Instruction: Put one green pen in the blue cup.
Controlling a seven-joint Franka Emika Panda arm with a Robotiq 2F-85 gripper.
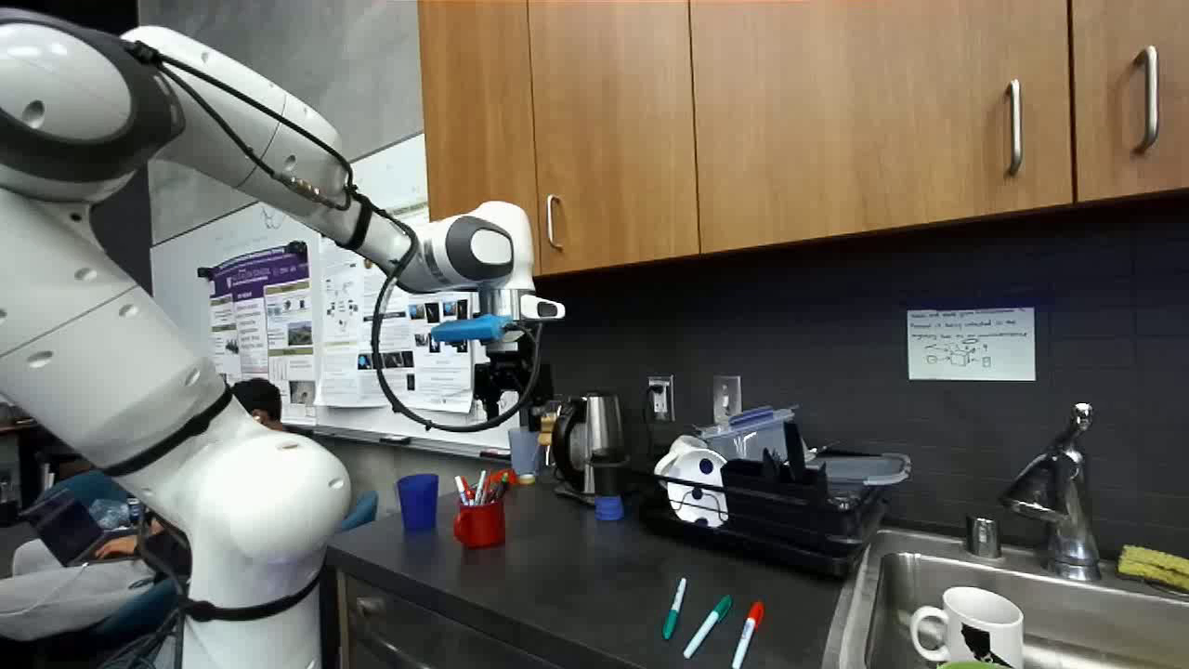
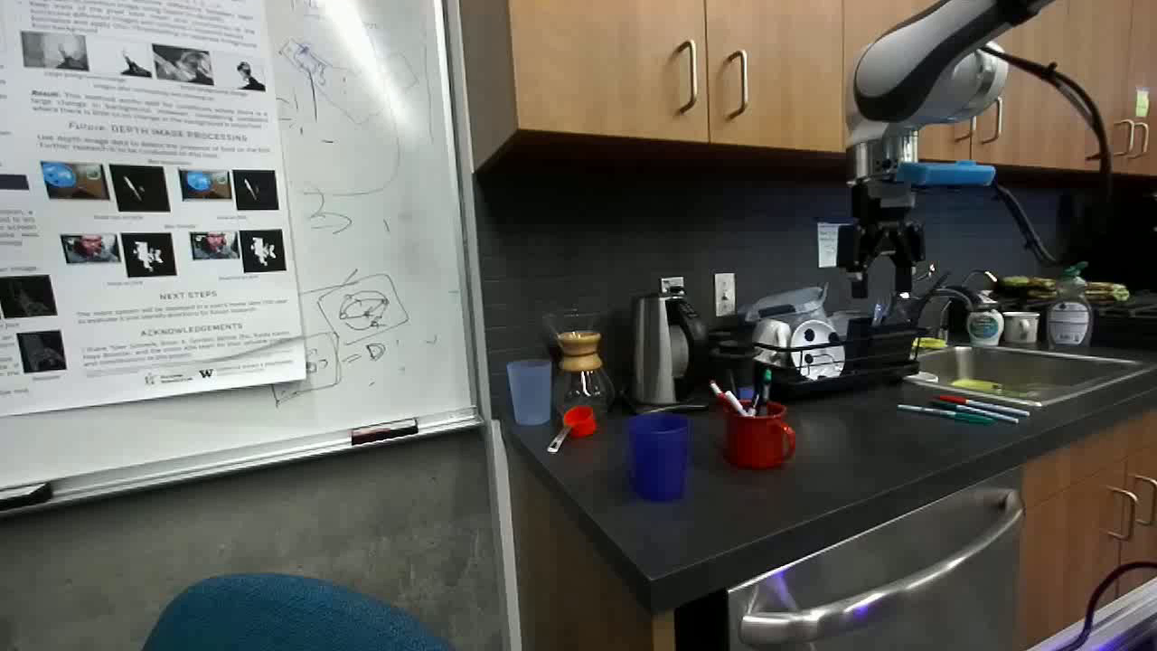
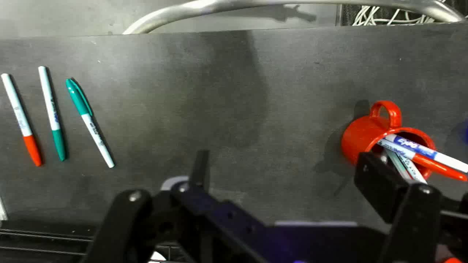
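Two slim green pens with white bodies and teal-green caps lie side by side on the dark counter; they show in the wrist view point(image 3: 90, 122) point(image 3: 53, 113) and in both exterior views point(image 1: 708, 627) point(image 2: 945, 414). The blue cup stands upright at the counter's end, beside the red cup, in both exterior views point(image 1: 418, 502) point(image 2: 659, 457); only a sliver of it shows at the right edge of the wrist view point(image 3: 465, 132). My gripper point(image 3: 289, 179) is open and empty, high above the counter, between the pens and the red cup; it also shows in both exterior views point(image 1: 511, 395) point(image 2: 881, 276).
A red-tipped pen point(image 3: 22, 118) lies beside the green pens. The red cup point(image 2: 757, 438) holds several markers. A black dish rack point(image 1: 762, 511), a kettle point(image 2: 658, 348) and a light-blue tumbler point(image 2: 530, 393) stand along the back. A sink point(image 1: 896, 595) holds a white mug point(image 1: 985, 623).
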